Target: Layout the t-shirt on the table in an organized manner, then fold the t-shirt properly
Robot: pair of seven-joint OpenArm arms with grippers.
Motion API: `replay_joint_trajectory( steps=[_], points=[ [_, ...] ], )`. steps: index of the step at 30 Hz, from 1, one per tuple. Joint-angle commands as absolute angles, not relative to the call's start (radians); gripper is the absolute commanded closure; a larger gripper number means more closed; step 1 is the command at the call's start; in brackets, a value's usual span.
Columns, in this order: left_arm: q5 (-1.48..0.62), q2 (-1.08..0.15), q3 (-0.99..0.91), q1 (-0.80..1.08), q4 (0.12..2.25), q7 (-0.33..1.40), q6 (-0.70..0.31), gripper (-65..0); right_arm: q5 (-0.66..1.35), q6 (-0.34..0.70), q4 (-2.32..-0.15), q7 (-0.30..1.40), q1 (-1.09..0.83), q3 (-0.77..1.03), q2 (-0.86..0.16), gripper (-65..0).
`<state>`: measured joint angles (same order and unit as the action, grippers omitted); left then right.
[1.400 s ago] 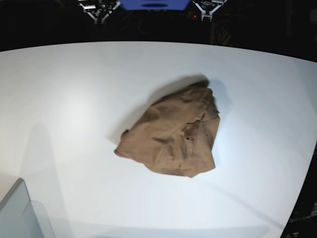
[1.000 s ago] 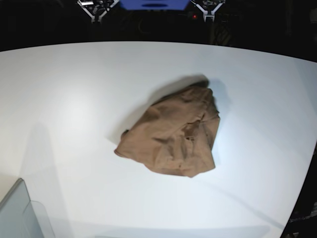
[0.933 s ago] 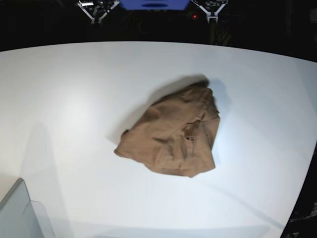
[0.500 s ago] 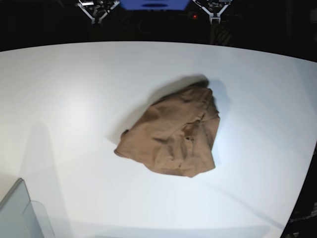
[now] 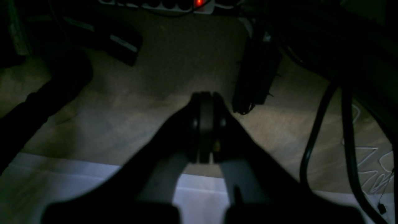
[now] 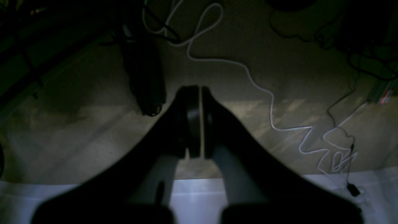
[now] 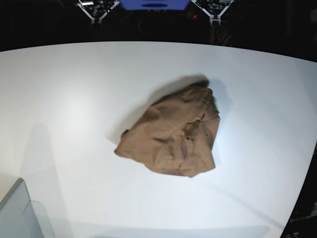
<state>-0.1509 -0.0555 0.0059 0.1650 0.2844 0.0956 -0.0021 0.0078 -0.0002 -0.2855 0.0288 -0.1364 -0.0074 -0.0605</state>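
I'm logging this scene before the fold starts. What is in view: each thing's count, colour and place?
t-shirt: one, brown, crumpled in a heap right of the table's middle.
table: one, white, filling the base view.
bin: one corner, grey-translucent, bottom left of the base view.
cables: several, white and black, on the floor beyond the table.
left gripper: one, dark, shut, off the table's edge.
right gripper: one, dark, shut, off the table's edge.

From my station I see the bunched t-shirt (image 7: 171,136) hiding its sleeves and neck, the grey bin corner (image 7: 20,214) cut by the base view's lower edge, and both wrist views dark and blurred.
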Motion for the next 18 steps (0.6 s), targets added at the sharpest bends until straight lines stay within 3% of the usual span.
replay_joint_trajectory(
  steps=[1,8,18],
  points=[
    [-0.150,-0.061,0.007,0.188,0.292,0.097,-0.001,-0.1,0.008,0.005,-0.288,0.024,-0.142,-0.007,-0.064,0.0],
    [-0.156,-0.119,0.001,0.355,0.489,0.097,-0.002,-0.1,0.008,0.007,-0.414,0.002,-0.277,-0.007,-0.094,0.0],
    [-0.157,-0.208,-0.004,0.713,1.010,0.104,0.005,-0.1,0.015,0.007,-1.158,0.010,-0.723,0.004,-0.186,0.0]
  ],
)
